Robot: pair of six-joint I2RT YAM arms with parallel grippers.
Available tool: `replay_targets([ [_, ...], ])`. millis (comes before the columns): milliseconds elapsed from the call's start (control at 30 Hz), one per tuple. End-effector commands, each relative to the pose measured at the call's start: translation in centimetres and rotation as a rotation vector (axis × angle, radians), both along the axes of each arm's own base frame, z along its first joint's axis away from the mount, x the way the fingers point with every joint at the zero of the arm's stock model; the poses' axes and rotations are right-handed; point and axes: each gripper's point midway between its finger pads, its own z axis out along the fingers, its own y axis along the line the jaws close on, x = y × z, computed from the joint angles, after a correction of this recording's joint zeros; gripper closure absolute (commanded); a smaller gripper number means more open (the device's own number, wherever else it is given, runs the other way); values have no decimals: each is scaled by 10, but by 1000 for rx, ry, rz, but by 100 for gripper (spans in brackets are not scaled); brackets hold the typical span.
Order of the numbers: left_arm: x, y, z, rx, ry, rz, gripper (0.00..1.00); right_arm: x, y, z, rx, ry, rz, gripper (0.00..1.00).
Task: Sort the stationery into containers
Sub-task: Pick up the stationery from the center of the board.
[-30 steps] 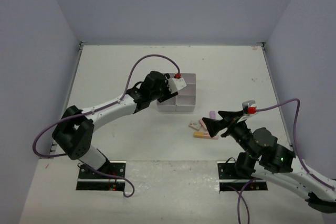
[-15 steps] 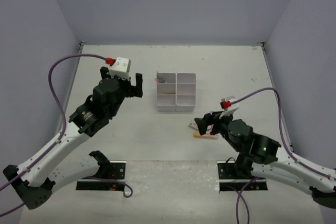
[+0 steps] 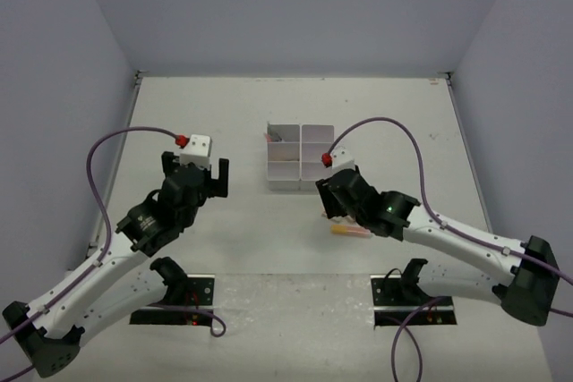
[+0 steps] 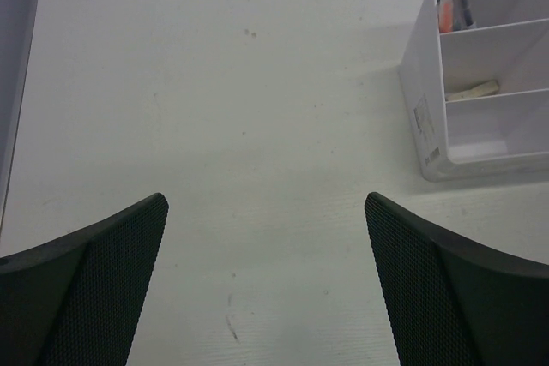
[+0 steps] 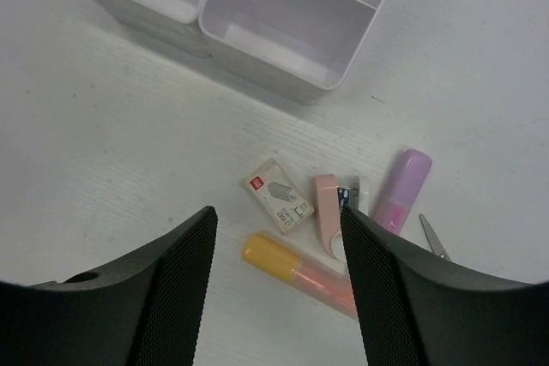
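Stationery point(image 3: 349, 231) left to sort lies in a tight cluster on the table point(image 3: 224, 114), just in front of the near right corner of the white organizer point(image 3: 300, 145), so you have a short carry to any compartment. Your right gripper point(image 5: 276, 216) hangs directly over that cluster with its fingers apart and grasping nothing. Seen from its wrist, the white staples box with the red label sits in the gap between them, which suggests it is the piece being lined up. Beside it a pink stapler point(image 5: 328, 223) lies close against a lilac marker point(image 5: 401, 190), an orange marker point(image 5: 296, 272) lies across the near side, and a tip of the scissors point(image 5: 433, 237) peeks out on the right. Crowding is your risk: a finger may come down on the pink stapler. Your left gripper point(image 4: 264, 212) is spread wide and empty over bare table left of the organizer, parked clear, I judge, so the right arm has room. From its wrist you see pens point(image 4: 446, 10) upright in the far compartment and a tan piece point(image 4: 472, 90) flat in the middle one; the nearest looks empty, as far as it shows
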Motion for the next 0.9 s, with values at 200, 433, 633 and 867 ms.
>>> replay_targets([
  [200, -1, -22, 5, -79, -21, -110, 0, 8, 18, -52, -160, 201, 154, 47],
  [433, -3, -25, 5, -83, -21, -133, 0, 12, 16, -85, -263, 274, 163, 40],
  [633, -4, -33, 0, -79, -1, -182, 0, 10, 18, -96, -284, 301, 201, 40],
  [867, -5, -38, -2, -77, 9, -211, 0, 13, 22, -98, -293, 291, 241, 40],
])
